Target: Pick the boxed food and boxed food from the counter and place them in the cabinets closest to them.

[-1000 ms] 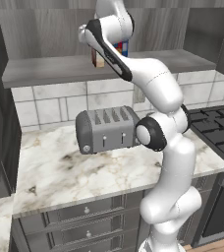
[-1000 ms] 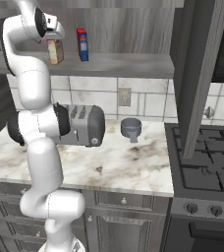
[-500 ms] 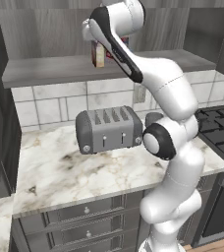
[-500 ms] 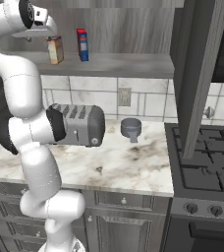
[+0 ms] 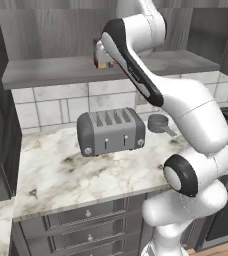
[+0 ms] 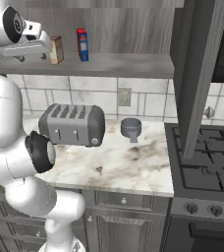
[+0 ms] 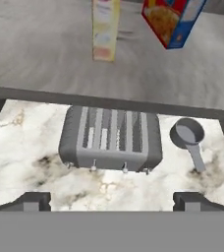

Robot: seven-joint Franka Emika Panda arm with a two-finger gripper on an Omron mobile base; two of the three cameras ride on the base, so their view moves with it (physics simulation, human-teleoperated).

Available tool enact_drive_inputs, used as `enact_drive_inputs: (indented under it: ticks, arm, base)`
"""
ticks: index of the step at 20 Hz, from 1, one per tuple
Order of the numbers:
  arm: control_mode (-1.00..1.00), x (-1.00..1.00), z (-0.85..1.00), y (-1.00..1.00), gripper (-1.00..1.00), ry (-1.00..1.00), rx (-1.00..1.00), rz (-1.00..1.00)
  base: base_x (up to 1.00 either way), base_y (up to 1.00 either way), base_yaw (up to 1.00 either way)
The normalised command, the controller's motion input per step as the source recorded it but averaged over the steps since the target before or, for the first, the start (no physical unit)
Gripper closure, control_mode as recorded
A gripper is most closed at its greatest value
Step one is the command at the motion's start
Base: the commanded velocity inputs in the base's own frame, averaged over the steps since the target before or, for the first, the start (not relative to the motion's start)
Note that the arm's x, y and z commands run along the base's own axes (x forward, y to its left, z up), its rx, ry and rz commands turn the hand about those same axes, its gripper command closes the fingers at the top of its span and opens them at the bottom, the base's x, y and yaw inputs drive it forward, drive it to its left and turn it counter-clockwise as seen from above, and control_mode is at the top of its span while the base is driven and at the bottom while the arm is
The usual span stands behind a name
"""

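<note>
While you look at the right base view, you find both cartons standing upright on the grey shelf board of the cabinets, in the upper left of the frame: the tan-brown boxed food on the left and the slim red boxed food just beside it on the right, apart from one another. Your gripper sits at the upper left edge of that frame, just to the left of the tan-brown carton and not touching it as far as the angle lets you judge. In the hand view the two finger tips stand far apart at the bottom corners with nothing between them, so the jaws are wide and empty. Through that same view you see the tan-brown carton at top centre and the red one tilted at top right. Lower in the frame, the grey four-slot toaster rests on the marble counter, with a small grey measuring cup to its right, near but separate.
</note>
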Motion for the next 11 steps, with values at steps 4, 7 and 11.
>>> enact_drive_inputs:
  ticks: [4, 7, 11]
  arm:
    - [-1.00, -1.00, -1.00, -0.33, -1.00, -0.08, -0.03, 0.07]
    - [-1.00, -1.00, -1.00, -0.37, -1.00, -0.10, -0.04, 0.08]
    - [-1.00, -1.00, -0.98, -0.43, -1.00, -0.13, -0.07, 0.06]
  base:
    - [0.00, 0.00, 0.00]
    - [0.00, 0.00, 0.00]
    - [0.00, 0.00, 0.00]
